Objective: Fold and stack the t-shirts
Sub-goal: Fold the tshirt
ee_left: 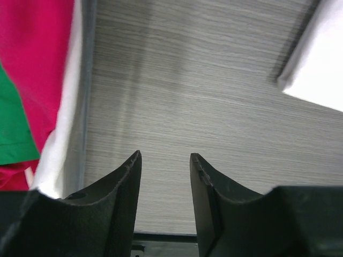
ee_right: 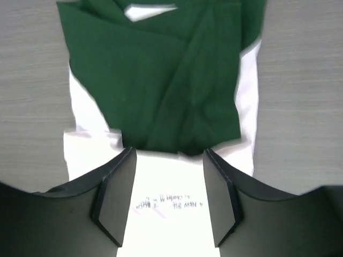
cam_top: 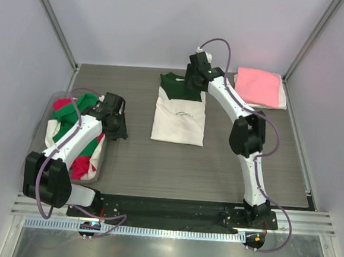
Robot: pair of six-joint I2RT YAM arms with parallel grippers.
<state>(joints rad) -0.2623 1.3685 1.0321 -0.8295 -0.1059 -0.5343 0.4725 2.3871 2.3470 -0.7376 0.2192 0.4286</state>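
Left claw (ee_left: 165, 158) half open, empty, over bare tabletop (ee_left: 214, 80), just beside clear tub (ee_left: 87, 80) with heaped t-shirts (cam_top: 72, 112), red, green, white. Right claw (ee_right: 169, 152) parted, gripping nothing, above cream-white t-shirt (cam_top: 178, 120) mid-tabletop. Pink t-shirt (cam_top: 257, 87) folded, far right.

We record a cream-white t-shirt (cam_top: 179, 114) with dark green upper fabric and small black lettering lying folded flat in the centre, a pink t-shirt (cam_top: 258, 86) folded at the far right, and red, green and white t-shirts (cam_top: 66, 114) heaped unfolded at the left.
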